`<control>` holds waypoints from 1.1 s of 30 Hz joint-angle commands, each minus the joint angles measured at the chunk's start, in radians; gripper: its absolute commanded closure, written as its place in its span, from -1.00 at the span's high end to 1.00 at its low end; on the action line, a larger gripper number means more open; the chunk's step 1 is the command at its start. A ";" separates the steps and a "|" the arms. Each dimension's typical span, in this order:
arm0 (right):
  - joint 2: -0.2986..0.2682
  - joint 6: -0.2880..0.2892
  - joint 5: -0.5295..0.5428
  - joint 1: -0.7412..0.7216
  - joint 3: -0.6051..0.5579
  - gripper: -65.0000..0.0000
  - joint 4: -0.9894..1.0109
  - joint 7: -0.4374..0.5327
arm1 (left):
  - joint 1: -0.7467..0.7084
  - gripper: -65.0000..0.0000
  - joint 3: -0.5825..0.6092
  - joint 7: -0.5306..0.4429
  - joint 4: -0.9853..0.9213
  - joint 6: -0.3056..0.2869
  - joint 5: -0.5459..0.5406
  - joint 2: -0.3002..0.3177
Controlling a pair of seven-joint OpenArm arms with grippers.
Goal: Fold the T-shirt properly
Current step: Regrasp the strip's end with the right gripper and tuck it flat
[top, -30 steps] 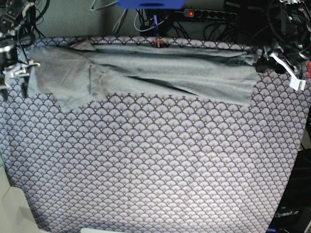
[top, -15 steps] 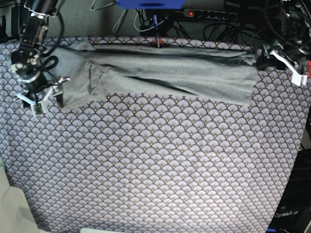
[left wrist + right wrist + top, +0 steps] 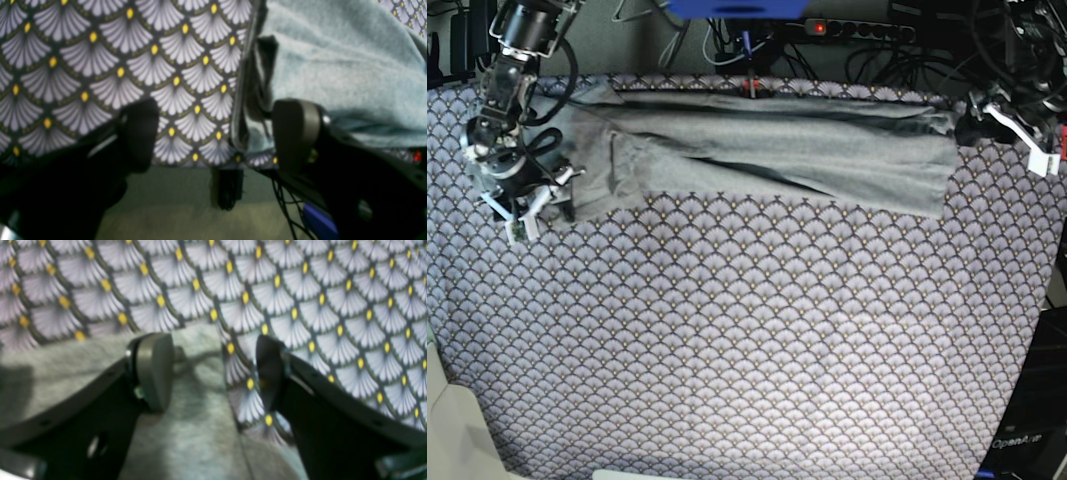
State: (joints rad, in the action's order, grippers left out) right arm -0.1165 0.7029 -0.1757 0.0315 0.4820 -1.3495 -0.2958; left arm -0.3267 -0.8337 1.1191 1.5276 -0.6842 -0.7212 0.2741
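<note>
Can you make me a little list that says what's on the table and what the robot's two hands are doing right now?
Garment: one grey T-shirt, stretched in a long band along the far edge of the table
Table cover: purple fan-pattern tablecloth
Right end effector: open, low over the shirt's corner, one finger over cloth, one over tablecloth
Left end effector: open, at the shirt's other end by the table's far corner
Held: nothing gripped
Folding: not neat yet, shirt wrinkled and bunched
</note>
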 commanded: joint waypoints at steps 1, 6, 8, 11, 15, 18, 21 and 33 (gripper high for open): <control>-0.012 -0.005 0.012 -0.014 0.004 0.21 -0.020 0.019 | 0.001 0.60 -0.006 -0.015 0.020 -0.002 -0.015 0.018; -0.009 -0.005 0.012 -0.005 -0.003 0.12 -0.015 0.017 | 0.001 0.60 -0.006 -0.015 0.021 -0.002 -0.015 0.020; 0.005 -0.005 0.012 -0.002 -0.004 -0.03 -0.014 0.017 | 0.002 0.60 -0.006 -0.015 0.021 -0.002 -0.015 0.020; 0.018 -0.005 0.012 0.020 -0.006 -0.33 -0.020 0.017 | 0.007 0.60 -0.006 -0.015 0.021 -0.002 -0.015 0.020; 0.044 -0.005 0.008 0.026 -0.006 -0.76 -0.020 0.016 | 0.008 0.60 -0.006 -0.015 0.021 -0.002 -0.015 0.020; 0.045 -0.005 0.008 0.035 -0.006 -0.89 -0.021 0.016 | 0.008 0.60 -0.006 -0.015 0.023 -0.002 -0.015 0.020; 0.045 -0.005 0.008 0.048 -0.006 -0.90 -0.066 0.016 | 0.008 0.60 -0.006 -0.015 0.023 -0.002 -0.015 0.021; 0.123 -0.005 0.012 0.252 -0.035 -0.90 -0.485 0.023 | 0.010 0.60 0.001 -0.015 0.015 -0.006 -0.015 0.024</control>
State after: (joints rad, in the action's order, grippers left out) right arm 0.0151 0.6998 -0.1795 0.2878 0.4465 -1.8122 -0.2970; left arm -0.3206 -0.8272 1.1187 1.5311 -0.6846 -0.7185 0.2794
